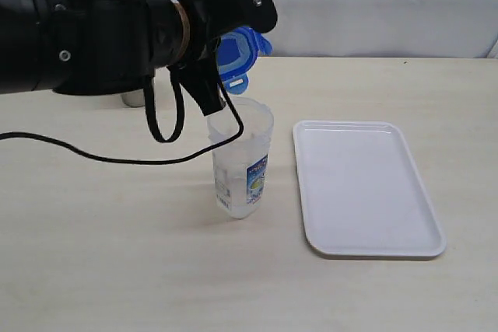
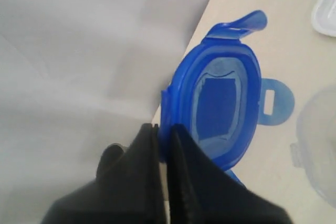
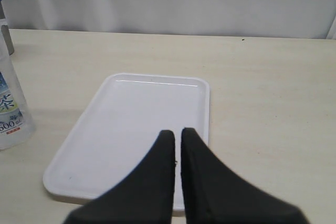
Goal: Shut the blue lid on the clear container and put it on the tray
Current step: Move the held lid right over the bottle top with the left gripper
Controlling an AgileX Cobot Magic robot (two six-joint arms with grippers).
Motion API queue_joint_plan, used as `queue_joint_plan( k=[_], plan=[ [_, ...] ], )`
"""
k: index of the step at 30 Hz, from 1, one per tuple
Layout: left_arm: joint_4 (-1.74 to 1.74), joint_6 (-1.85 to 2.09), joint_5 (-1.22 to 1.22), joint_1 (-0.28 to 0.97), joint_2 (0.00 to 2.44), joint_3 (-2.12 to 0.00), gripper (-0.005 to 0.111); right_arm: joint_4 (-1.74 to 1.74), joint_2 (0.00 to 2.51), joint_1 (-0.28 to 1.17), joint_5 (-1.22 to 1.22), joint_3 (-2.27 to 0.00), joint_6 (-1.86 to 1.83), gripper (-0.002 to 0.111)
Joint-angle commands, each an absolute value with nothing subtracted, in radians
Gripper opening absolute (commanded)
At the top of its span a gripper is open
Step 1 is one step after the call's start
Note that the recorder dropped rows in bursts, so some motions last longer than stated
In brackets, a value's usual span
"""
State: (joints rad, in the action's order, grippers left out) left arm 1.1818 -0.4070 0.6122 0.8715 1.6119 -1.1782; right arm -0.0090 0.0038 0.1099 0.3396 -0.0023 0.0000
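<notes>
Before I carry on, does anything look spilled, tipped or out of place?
Nothing stands out. The tall clear plastic container stands upright and open beside the flat white rectangular tray; the left gripper pinches the round blue plastic lid by its rim.

Near the middle of the table (image 1: pixel 93 270), a container (image 1: pixel 243 162), upright, mouth open. Just right of it and not touching, a tray (image 1: pixel 364 186), flat, its long sides running from far edge toward near edge. Above the container's mouth and apart from it, a lid (image 1: pixel 236 56), tilted, pinched at its rim by the left gripper (image 2: pixel 164 130). Nearer than the tray and raised well above the table, the right gripper (image 3: pixel 177 139), jaws together. Toward the far left, behind the left arm, a cup (image 1: pixel 134 99), mostly hidden.
</notes>
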Motion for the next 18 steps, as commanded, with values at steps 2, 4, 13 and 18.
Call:
queue_joint_plan(
  k=[2, 4, 13, 18],
  plan=[
    [1.323, -0.605, 0.519, 0.874, 1.55, -1.08, 0.0, -0.007, 0.0, 0.105, 0.341, 0.0, 0.0, 0.005],
    [1.379, -0.663, 0.518, 0.874, 1.543, -1.073, 0.0, -0.007, 0.0, 0.105, 0.341, 0.0, 0.0, 0.005],
    [1.476, -0.829, 0.576, 0.874, 1.54, -1.071, 0.0, -0.007, 0.0, 0.105, 0.341, 0.0, 0.0, 0.005],
    [1.744, -1.236, 0.731, 0.87, 1.54, -1.012, 0.0, -0.007, 0.0, 0.105, 0.341, 0.0, 0.0, 0.005]
  ],
)
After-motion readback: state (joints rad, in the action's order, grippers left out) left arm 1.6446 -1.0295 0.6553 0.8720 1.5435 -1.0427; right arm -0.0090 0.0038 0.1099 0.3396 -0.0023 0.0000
